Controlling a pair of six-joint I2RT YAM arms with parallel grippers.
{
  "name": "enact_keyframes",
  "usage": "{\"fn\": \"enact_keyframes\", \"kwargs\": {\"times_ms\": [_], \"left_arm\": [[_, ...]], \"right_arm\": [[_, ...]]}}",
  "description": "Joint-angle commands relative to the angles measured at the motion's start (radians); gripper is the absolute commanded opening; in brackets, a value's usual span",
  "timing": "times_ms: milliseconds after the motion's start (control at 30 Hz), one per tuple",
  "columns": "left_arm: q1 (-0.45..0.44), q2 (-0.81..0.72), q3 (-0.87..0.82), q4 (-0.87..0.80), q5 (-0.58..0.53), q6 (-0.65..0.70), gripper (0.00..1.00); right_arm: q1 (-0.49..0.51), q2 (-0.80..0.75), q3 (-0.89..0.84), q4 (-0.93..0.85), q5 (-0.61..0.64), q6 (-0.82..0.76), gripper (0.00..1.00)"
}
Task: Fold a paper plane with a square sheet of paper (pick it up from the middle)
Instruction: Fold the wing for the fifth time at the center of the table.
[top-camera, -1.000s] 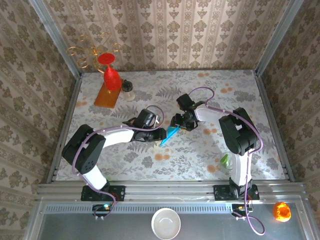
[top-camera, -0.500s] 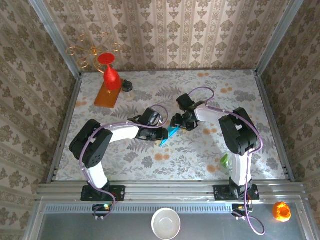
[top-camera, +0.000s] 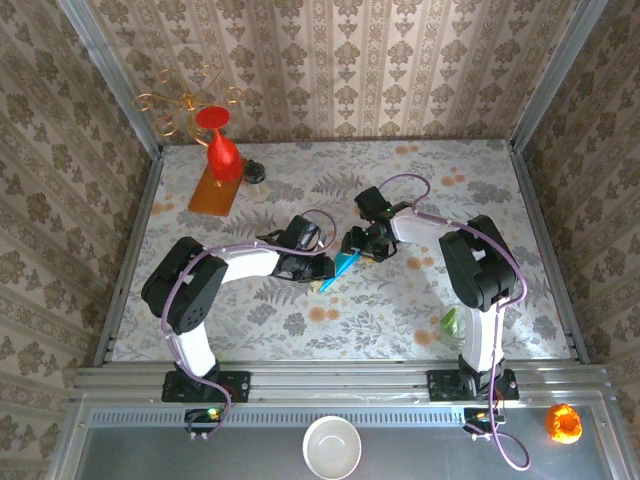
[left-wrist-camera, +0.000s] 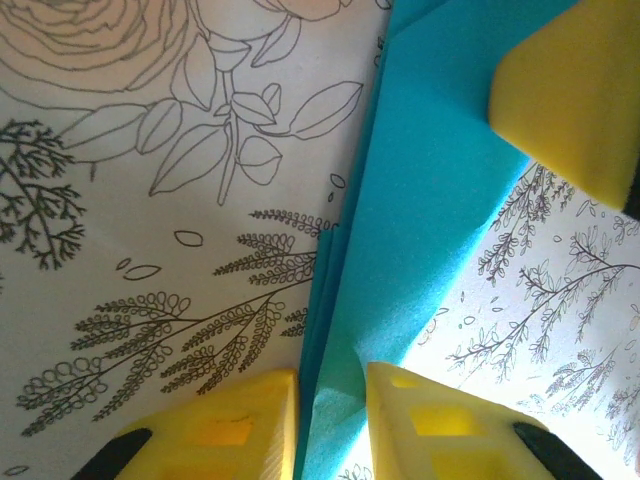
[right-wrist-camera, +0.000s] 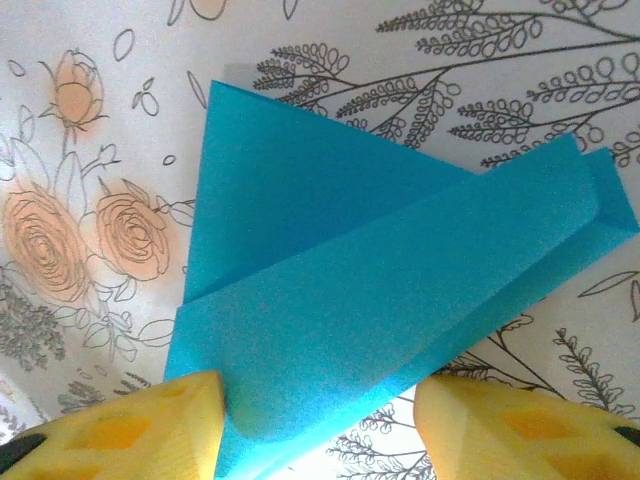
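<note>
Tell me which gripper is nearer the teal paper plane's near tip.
Left. The left gripper straddles the teal paper plane close to that tip; the right gripper sits at its far, wider end.

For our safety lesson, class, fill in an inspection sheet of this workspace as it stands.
Surface: floral tablecloth, flat.
Job's things: teal paper, folded to a pointed shape, lying mid-table between the arms.
Clutter: red vase on orange board, small jar beside it, gold wire stand at the far left corner; green object by the right arm; white bowl and orange object off the table, at the near edge.
End effectors: left end effector has the paper's edge between its pads, grip uncertain; right end effector open, astride the paper.
Cables: purple cables run along both arms, looping near the wrists.
Surroundings: wallpapered walls, metal frame.
</note>
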Motion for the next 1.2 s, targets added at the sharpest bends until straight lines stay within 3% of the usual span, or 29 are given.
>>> {"fn": "enact_keyframes", "kwargs": {"times_ms": [0,267,433,633,800,1167], "left_arm": [[-0.007,0.05,0.004,-0.061,-0.019,0.018,0.26],[-0.019,0.07,0.022,-0.094,-0.033,0.032,0.27],[-0.025,0.071,0.026,-0.101,-0.038,0.033,0.27],[-0.026,0.064,0.02,-0.096,-0.043,0.028,0.27],[-0.026,0.06,0.01,-0.087,-0.04,0.023,0.28],[-0.026,0.052,0.0,-0.089,-0.04,0.022,0.31]], "right_arm": [[-0.016,0.007,-0.068,0.049,-0.013,-0.003,0.59],[-0.074,-0.237,-0.19,0.101,-0.088,-0.016,0.63],[-0.063,-0.318,-0.246,0.188,-0.181,-0.022,0.58],[-0.031,-0.251,-0.212,0.271,-0.235,0.034,0.31],[-0.005,-0.17,-0.181,0.317,-0.242,0.074,0.18],[0.028,-0.072,-0.097,0.252,-0.198,0.063,0.16]]}}
